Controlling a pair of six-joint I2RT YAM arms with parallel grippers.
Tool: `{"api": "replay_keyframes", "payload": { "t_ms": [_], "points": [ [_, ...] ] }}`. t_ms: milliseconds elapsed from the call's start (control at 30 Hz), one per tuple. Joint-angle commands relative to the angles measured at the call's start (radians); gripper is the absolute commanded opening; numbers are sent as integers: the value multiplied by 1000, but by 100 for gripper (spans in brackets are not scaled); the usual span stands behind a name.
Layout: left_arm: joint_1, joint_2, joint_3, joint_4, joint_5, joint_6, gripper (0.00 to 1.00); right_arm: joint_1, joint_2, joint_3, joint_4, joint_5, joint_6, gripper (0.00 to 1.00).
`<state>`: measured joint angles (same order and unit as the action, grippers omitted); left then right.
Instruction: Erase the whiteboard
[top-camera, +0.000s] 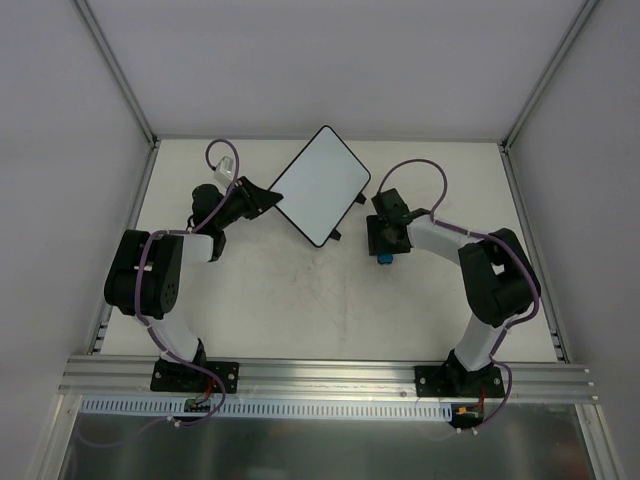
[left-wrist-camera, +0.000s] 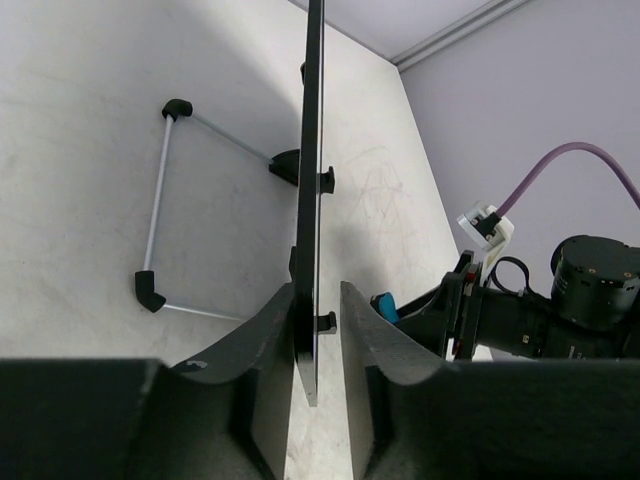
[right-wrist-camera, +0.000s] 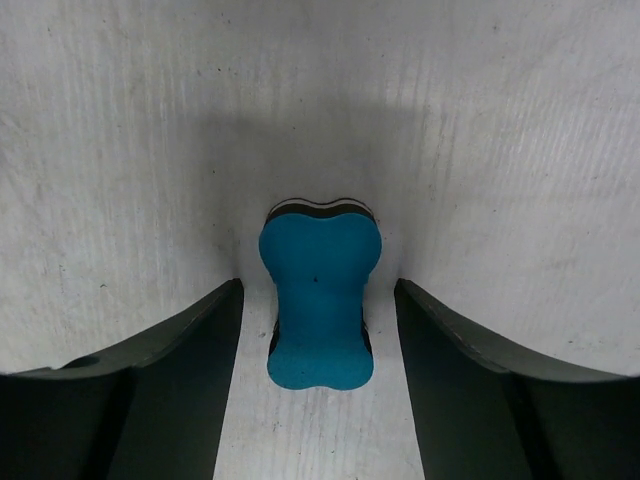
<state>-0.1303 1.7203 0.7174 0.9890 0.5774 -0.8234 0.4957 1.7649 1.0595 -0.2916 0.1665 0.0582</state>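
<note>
Top external: whiteboard (top-camera: 320, 185) sits skewed at the far middle of the table (top-camera: 300, 310), and I can make out no marks on its face. Left gripper (top-camera: 263, 197) straddles its edge, with a gap on one side, so I can't tell if it's clamped. Right gripper (top-camera: 385, 240) has its jaws apart around the blue eraser (top-camera: 383, 262), which lies on the table ungrabbed. Wiping probably has finished. No containers.

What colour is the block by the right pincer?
Teal blue; the small bone-shaped block shows best in the right wrist view.
</note>
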Motion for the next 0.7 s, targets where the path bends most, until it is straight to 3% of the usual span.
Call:
{"api": "replay_keyframes", "payload": {
  "t_ms": [0, 67, 100, 133, 400, 567, 633, 667],
  "points": [
    [-5, -53, 2, 34, 27, 12, 26, 7, -18, -7, 14, 1, 18, 68],
    [-5, -53, 2, 34, 27, 12, 30, 9, -21, -12, 16, 11, 22, 79],
    [-3, -53, 2, 34, 26, 12, 34, 9, -28, -16, 19, 14, 22, 89],
    [-3, -53, 2, 34, 27, 12, 36, 7, -33, -19, 28, 16, 22, 91],
    [-3, -65, -4, 27, 19, 23, 61, 9, -88, -29, 35, 15, 22, 93],
    [0, -129, -42, -29, -47, 55, 99, 7, -143, -41, 35, 10, 15, 93],
    [-2, -166, -55, -78, -66, 79, 99, 9, -166, -49, 35, 10, 15, 94],
    [-2, -180, -59, -104, -77, 90, 99, 10, -197, -64, 37, 10, 15, 99]
  ]
}}
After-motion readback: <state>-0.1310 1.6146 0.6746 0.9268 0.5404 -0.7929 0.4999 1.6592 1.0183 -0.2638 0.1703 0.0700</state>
